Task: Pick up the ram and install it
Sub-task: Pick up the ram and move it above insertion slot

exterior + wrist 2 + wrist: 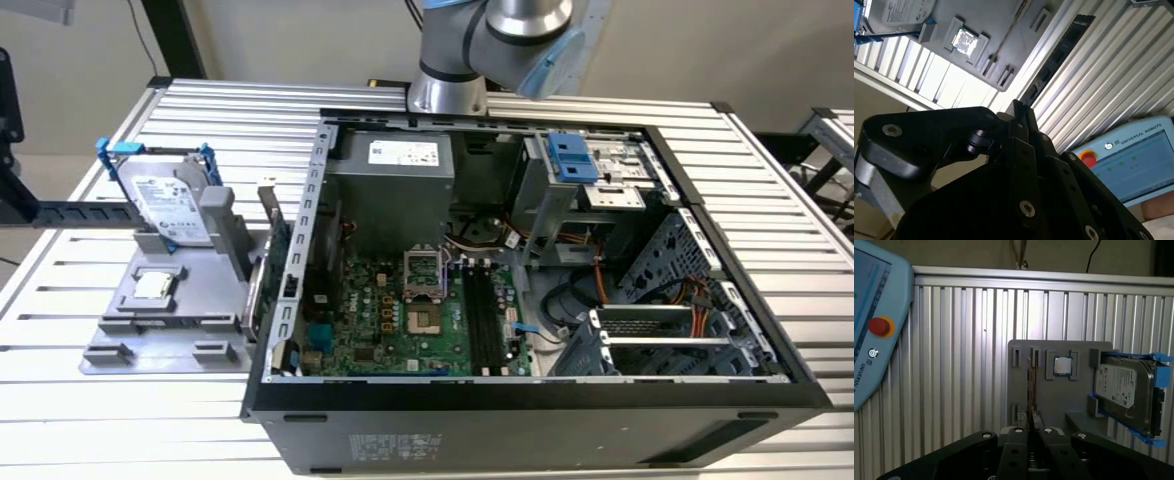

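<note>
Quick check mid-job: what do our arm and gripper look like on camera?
The arm is silver-grey tubing with rounded joints and a light blue cap. The gripper is matte black, built of hinged link bars with silver pins.

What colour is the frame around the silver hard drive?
Blue. The frame shows best in the first wrist view.

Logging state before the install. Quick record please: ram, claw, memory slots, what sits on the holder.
ram: in the air, outside the PC case, gripped
claw: closed on the ram, lined up with its edge in the first wrist view
memory slots: look empty
on holder: hard drive in blue frame, CPU chip
</note>
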`<action>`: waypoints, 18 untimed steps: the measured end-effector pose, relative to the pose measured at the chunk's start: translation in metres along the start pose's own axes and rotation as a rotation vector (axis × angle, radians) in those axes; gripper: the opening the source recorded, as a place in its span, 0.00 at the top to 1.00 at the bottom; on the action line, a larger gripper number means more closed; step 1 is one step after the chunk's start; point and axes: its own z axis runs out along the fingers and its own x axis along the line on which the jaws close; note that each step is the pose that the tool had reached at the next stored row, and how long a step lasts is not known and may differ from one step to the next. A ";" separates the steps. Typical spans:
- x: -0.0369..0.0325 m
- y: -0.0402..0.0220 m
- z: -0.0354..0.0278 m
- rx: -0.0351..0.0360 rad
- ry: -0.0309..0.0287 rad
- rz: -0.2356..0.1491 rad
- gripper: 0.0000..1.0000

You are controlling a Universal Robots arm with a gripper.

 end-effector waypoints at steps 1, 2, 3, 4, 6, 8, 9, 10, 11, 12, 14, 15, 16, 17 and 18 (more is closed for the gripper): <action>0.0000 -0.0006 0.0000 -0.0001 0.0000 0.000 1.00; 0.0000 -0.0022 0.0000 -0.0001 0.0000 0.000 1.00; 0.0000 -0.0047 0.0000 0.0001 0.0000 0.000 1.00; 0.0001 -0.0077 -0.0001 -0.0001 0.0000 0.000 1.00; 0.0002 -0.0148 -0.0001 0.0000 0.0000 0.000 1.00; 0.0003 -0.0225 -0.0002 0.0000 0.0000 0.000 1.00; 0.0003 -0.0268 -0.0002 0.0001 -0.0001 0.000 1.00; 0.0004 -0.0310 -0.0003 0.0000 -0.0001 0.000 1.00; 0.0005 -0.0356 -0.0004 0.0000 0.0000 0.000 1.00; 0.0005 -0.0402 -0.0005 0.0000 0.0000 0.000 1.00; 0.0007 -0.0491 -0.0006 0.0000 -0.0001 0.000 1.00; 0.0007 -0.0534 -0.0006 0.0000 0.0000 0.000 1.00; 0.0008 -0.0575 -0.0007 0.0000 0.0000 0.000 1.00; 0.0009 -0.0619 -0.0007 0.0000 -0.0001 0.000 1.00; 0.0009 -0.0657 -0.0008 0.0000 0.0000 0.000 1.00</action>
